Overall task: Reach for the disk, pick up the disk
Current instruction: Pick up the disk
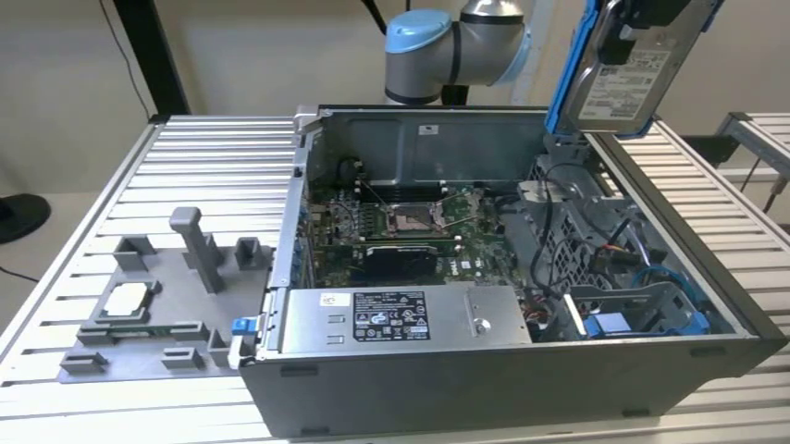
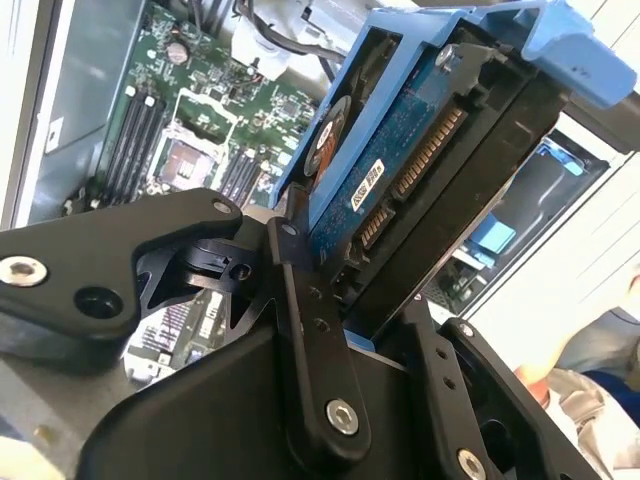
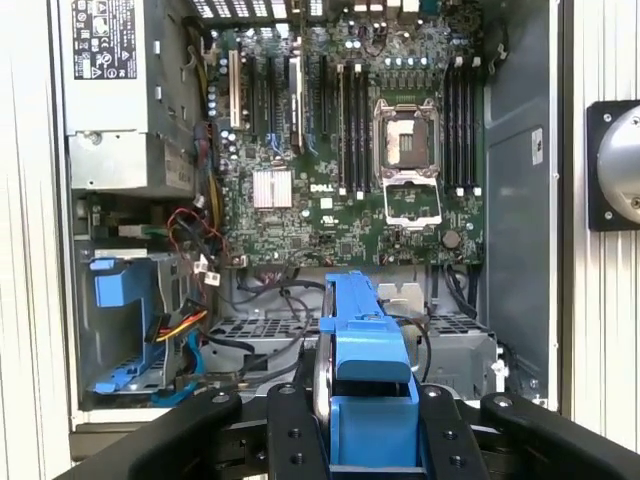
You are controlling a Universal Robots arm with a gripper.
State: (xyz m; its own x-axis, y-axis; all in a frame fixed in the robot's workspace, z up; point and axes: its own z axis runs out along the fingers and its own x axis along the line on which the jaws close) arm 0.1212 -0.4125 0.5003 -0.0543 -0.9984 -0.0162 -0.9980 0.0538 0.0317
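Disk (image 1: 627,69) at upper right of the exterior view, lifted clear above the open computer case (image 1: 691,347). Hand (image 3: 372,425) clamped on the disk's broad flat faces, holding it edge-up, so pickup looks done.
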